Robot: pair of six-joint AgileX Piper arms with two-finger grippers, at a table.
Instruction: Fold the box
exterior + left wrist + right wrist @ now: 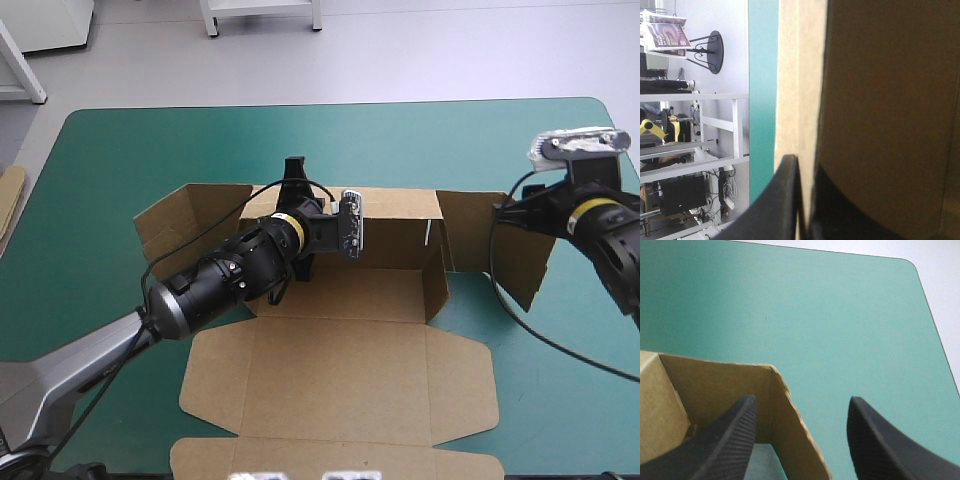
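Note:
The brown box [340, 350] lies mid-table with its back wall [400, 215] raised and its lid flat toward the near edge. My left gripper [293, 168] reaches over the box's left part to the top of the back wall. In the left wrist view its black fingers [785, 200] sit on either side of the board's pale edge [805, 100], shut on it. My right gripper [508, 212] is at the box's right side flap [520, 255]. It stands open [802, 400], and the flap's upright corner [790, 410] lies beyond its fingers.
The left side flap [180, 220] stands out at an angle from the box. An edge of more board [10, 200] shows at the table's left edge. Teal-green cover [350, 130] stretches beyond the box to the far edge.

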